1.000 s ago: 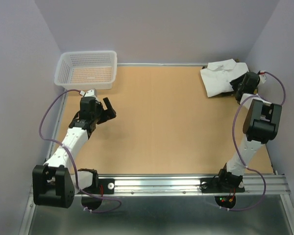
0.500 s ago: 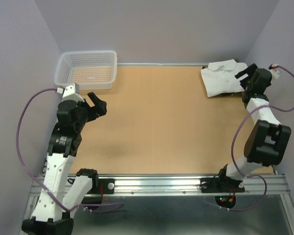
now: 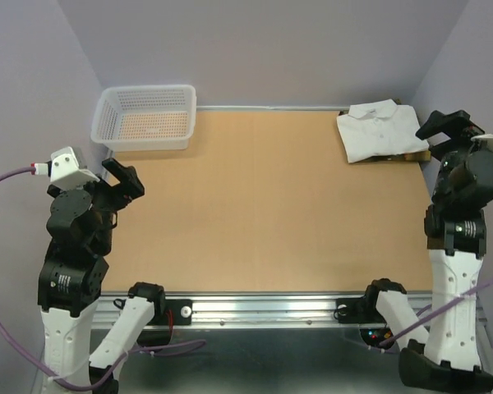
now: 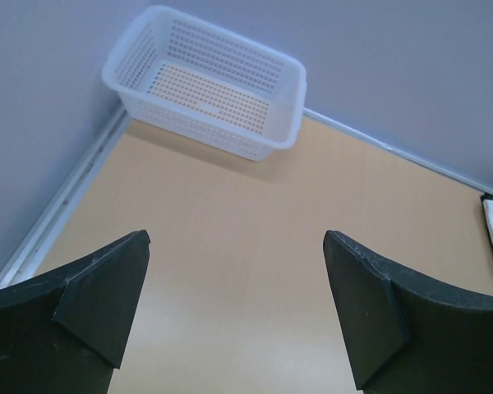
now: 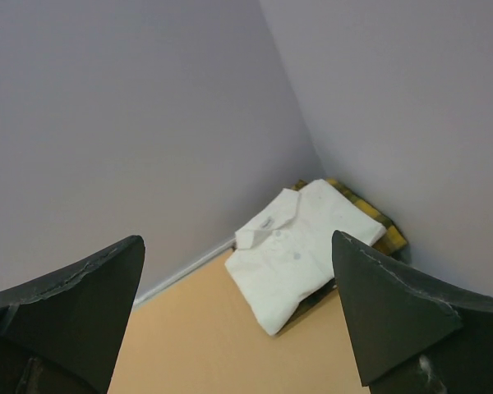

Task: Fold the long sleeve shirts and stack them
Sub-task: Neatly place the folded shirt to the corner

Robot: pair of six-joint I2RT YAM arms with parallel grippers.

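Observation:
The long sleeve shirts lie folded in one pile in the table's back right corner. The white shirt [image 3: 380,130] [image 5: 300,250] is on top, collar toward the back wall. Only the edges of the yellow-and-green plaid shirt [image 3: 401,157] [image 5: 368,210] show beneath it. My right gripper [image 3: 446,125] [image 5: 237,240] is open and empty, raised off the table just right of the pile. Over the table's left edge, my left gripper [image 3: 122,177] [image 4: 236,238] is also open and empty, high above the bare board.
A white plastic mesh basket [image 3: 107,115] [image 4: 286,98] stands empty in the back left corner. Purple walls close the table at the back and both sides. The arms' bases and a metal rail [image 3: 263,309] run along the near edge.
The right gripper opened, came off the white shirt and rose to the right. The left arm pulled back to the left and lifted. The pile of shirts stayed where it was.

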